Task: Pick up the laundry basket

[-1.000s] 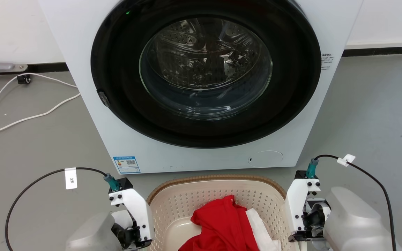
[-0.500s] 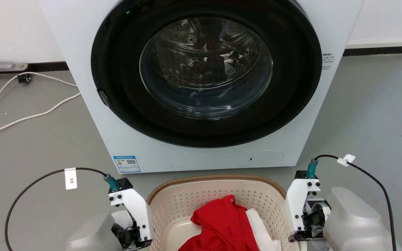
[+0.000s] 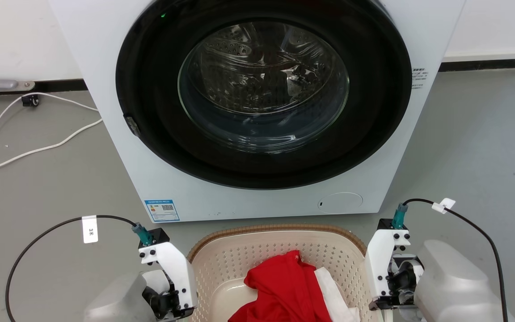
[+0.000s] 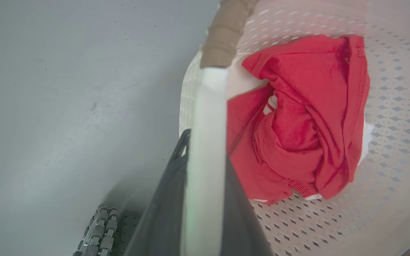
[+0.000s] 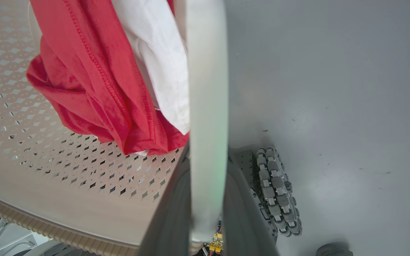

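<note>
Left tool [image 4: 206,156]: dark fingers clenched on either side of the white left side handle [image 4: 208,106] of the cream perforated plastic laundry basket with a brown woven-look rim [image 3: 266,229].

The laundry basket lies at the lower centre of the head frame, just in front of the white front-loading washing machine [image 3: 262,205]. It holds a crumpled red garment [image 3: 284,286]. Its long axis runs left to right, directly between the two tools and equally near each. The opening faces up.

Right tool [image 5: 206,160]: clenched likewise on the white right handle [image 5: 206,71].

Judgement: a level, vertical lift is called for. Whether the base clears the grey floor [image 3: 38,188] cannot be told.
</note>
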Controlling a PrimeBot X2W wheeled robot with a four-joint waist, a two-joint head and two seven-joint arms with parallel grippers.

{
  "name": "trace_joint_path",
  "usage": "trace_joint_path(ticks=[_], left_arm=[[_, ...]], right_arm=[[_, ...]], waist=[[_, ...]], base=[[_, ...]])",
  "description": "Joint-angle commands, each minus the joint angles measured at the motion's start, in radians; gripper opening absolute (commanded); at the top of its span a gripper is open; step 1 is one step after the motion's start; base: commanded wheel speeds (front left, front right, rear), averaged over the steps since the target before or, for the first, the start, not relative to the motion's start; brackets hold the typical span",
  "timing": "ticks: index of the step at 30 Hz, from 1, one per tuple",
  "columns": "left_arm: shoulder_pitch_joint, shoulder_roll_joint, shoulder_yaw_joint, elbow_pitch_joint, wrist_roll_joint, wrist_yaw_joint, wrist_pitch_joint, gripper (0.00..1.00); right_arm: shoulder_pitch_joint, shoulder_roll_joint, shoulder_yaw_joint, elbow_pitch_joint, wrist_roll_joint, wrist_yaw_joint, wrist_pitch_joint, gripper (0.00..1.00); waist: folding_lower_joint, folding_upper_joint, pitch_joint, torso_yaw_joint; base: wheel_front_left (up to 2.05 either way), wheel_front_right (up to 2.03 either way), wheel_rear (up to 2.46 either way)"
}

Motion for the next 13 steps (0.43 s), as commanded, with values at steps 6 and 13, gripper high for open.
trace_joint_path(ticks=[6,13], left_arm=[[0.003,-0.002,0.0,-0.008,-0.011,-0.003,-0.006,0.0],[0.006,-0.003,-0.002,-0.007,-0.017,-0.003,-0.004,0.0]], right_arm=[[-0.003,0.011,-0.001,-0.003,0.007,0.004,0.001,0.0],[0.001,0.011,-0.004,-0.003,0.011,0.004,0.008,0.0]], waist=[[0.0,-0.0001,0.001,0.0],[0.0,-0.0001,0.0,0.001]], base=[[0.0,0.0,0.0],[0.0,0.0,0.0]])
